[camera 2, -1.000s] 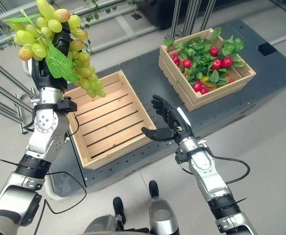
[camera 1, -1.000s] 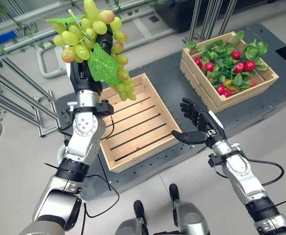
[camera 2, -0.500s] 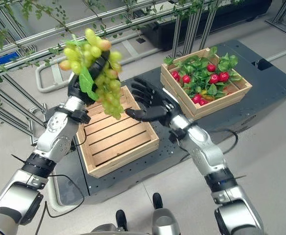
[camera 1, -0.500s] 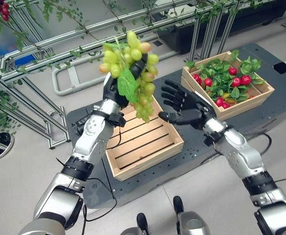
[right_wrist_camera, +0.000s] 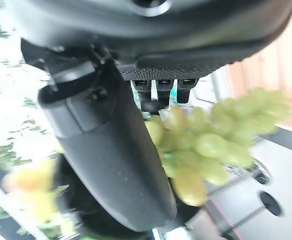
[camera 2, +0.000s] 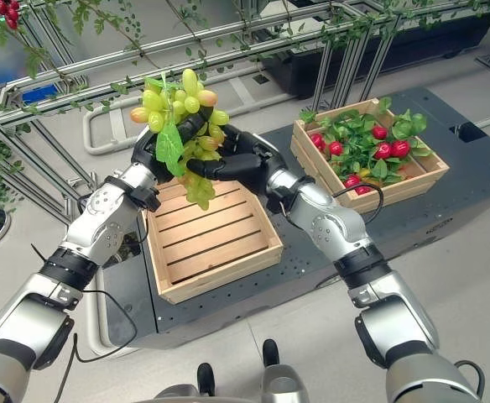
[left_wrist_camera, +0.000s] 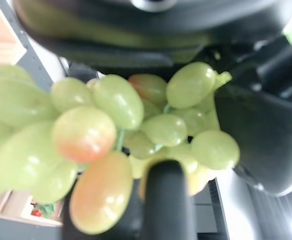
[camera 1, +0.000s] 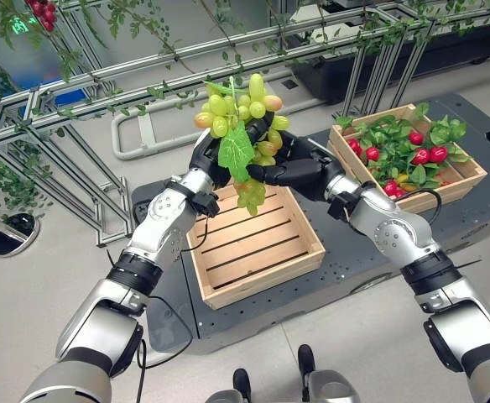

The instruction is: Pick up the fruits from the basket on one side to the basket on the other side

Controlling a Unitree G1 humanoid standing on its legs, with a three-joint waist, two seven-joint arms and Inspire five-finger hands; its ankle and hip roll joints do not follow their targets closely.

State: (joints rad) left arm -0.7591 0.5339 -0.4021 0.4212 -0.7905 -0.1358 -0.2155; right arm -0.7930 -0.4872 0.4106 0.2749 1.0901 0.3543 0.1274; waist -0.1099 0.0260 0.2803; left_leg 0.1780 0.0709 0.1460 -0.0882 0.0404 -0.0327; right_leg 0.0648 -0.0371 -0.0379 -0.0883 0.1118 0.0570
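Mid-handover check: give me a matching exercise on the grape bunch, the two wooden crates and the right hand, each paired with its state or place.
1. bunch of green grapes
2. slatted wooden crate under the hands
3. wooden crate on the robot's right
4. right hand

a. full of leaves and red fruit
b. held up by the left hand
c. empty
d. against the bunch

Pairs: 1-b, 2-c, 3-a, 4-d

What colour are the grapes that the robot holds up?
The grapes are pale green, some blushed orange-red; the left wrist view shows this best.
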